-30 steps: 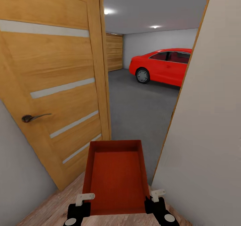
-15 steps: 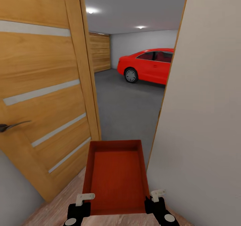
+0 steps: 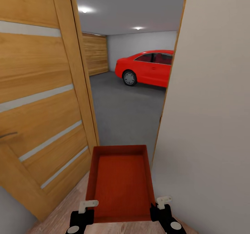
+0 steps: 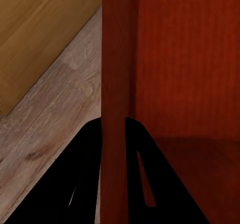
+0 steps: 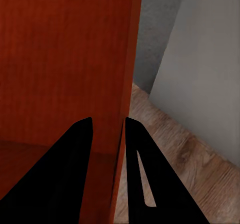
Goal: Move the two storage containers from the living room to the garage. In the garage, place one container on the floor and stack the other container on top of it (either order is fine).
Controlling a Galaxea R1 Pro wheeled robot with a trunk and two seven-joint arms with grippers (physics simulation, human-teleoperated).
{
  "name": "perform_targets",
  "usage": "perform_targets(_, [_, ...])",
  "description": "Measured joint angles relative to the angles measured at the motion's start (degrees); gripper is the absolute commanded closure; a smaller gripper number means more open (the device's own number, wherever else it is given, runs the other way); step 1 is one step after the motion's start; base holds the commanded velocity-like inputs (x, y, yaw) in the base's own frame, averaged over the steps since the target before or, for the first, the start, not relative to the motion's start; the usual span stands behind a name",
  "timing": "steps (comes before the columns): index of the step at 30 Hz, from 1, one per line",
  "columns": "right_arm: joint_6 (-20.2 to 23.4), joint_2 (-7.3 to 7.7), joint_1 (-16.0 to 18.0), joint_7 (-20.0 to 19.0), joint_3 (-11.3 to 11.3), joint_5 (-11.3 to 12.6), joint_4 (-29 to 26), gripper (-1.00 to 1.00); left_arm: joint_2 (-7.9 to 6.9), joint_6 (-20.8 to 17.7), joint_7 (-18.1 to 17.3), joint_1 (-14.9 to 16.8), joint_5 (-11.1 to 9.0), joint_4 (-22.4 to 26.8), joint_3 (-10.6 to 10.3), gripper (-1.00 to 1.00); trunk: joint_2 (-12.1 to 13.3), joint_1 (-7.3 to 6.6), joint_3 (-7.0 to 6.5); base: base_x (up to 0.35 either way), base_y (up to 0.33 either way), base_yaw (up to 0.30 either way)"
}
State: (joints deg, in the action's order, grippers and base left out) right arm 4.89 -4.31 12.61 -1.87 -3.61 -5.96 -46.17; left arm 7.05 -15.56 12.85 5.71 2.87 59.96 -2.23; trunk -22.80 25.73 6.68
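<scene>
Wall point(image 3: 211, 116): a plain white wall takes up the 3 o'clock side of the head view.
Door point(image 3: 38, 98): an open wooden door with pale stripes stands at 9 o'clock.
Garage floor point(image 3: 125, 109): dark grey concrete seen through the doorway at 12 o'clock.
Car point(image 3: 146, 68): glossy red, parked far off at 1 o'clock.
Storage container point(image 3: 119, 183): orange-red open bin at 6 o'clock, carried above the wood-plank flooring point(image 3: 66, 209) just short of the doorway.
Left gripper point(image 4: 114, 134): clamped on the container's left wall, one finger each side.
Right gripper point(image 5: 108, 129): clamped the same way on the container's right wall.
</scene>
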Motion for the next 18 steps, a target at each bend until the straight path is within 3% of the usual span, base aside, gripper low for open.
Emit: perform_targets(18, [0.1, 0.0, 0.0, 0.0, 0.0, -0.07, 0.0, 1.0, 0.01, 0.0, 0.01, 0.0, -0.07, -0.09, 0.02, 1.0, 0.0, 0.0, 0.0, 0.231, 0.199, 0.0])
